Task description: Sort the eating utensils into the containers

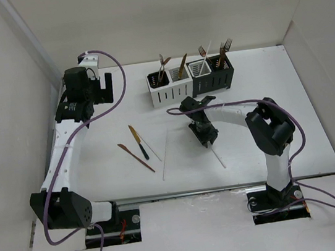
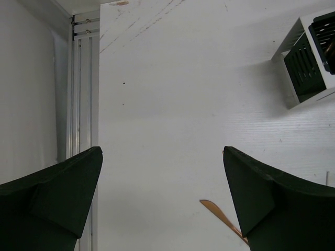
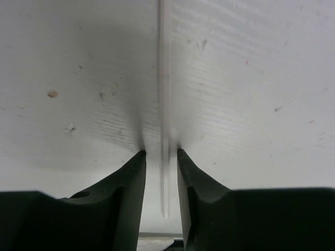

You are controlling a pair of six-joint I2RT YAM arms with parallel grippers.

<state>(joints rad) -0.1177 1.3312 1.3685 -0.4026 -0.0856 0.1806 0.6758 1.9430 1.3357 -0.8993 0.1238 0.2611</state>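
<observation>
My right gripper (image 1: 206, 139) is down at the table, its jaws a little apart astride a white chopstick (image 1: 218, 156). In the right wrist view the chopstick (image 3: 164, 104) runs between the fingertips (image 3: 140, 157) with a thin gap on each side. A copper knife (image 1: 136, 157), a dark-handled gold knife (image 1: 139, 143) and a long white chopstick (image 1: 165, 154) lie at centre left. The white container (image 1: 170, 87) and black container (image 1: 212, 75) at the back hold forks, spoons and a chopstick. My left gripper (image 1: 103, 88) is open and empty at the back left.
The left wrist view shows the copper knife's tip (image 2: 220, 214) by the right finger and a corner of the white container (image 2: 309, 63) at upper right. White walls enclose the table on the left, back and right. Purple cables run along both arms.
</observation>
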